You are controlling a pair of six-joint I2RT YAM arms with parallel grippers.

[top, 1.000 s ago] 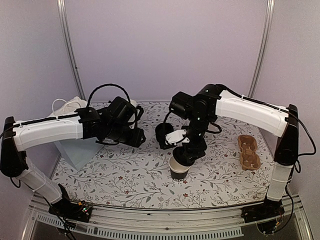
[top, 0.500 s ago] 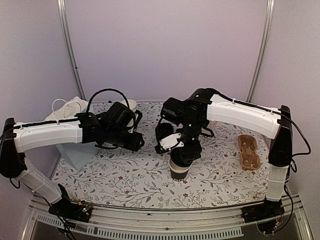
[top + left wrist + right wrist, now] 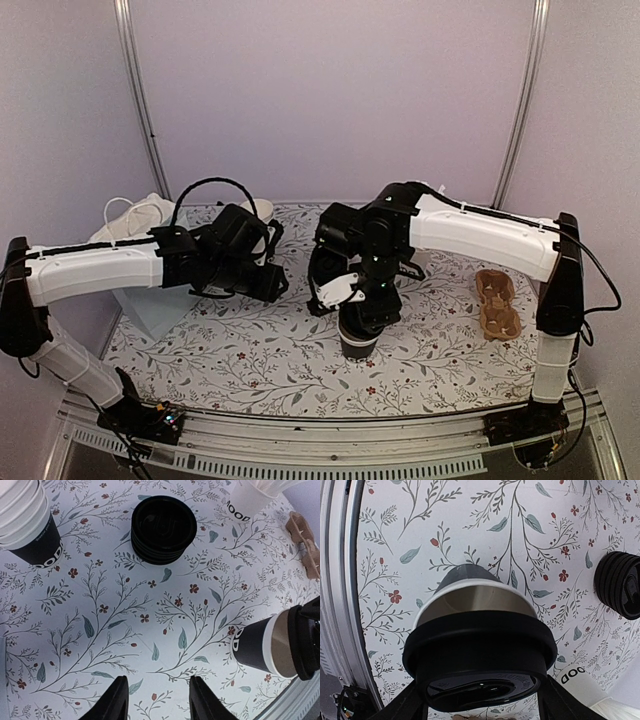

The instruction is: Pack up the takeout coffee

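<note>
The takeout coffee cup [image 3: 358,342] stands near the table's front centre, black-walled with a whitish rim. My right gripper [image 3: 366,312] is right above it, opening around a round black lid [image 3: 480,655]. The lid rests tilted over the right part of the cup's rim [image 3: 470,587], and the left part of the opening still shows. The left wrist view shows the cup [image 3: 252,642] at its right edge with the lid [image 3: 306,641] at its mouth. My left gripper [image 3: 159,681] is open and empty, hovering over bare tablecloth left of the cup [image 3: 270,284].
A stack of black lids [image 3: 164,529] lies behind the cup, and also shows in the right wrist view [image 3: 620,582]. There is a nested stack of cups [image 3: 30,530], a white cup of straws [image 3: 252,495], a brown cup carrier [image 3: 497,303] at right and a pale bag [image 3: 150,300] at left.
My right arm has shifted a little left and down, bringing the lid onto the cup. My left arm has barely moved.
</note>
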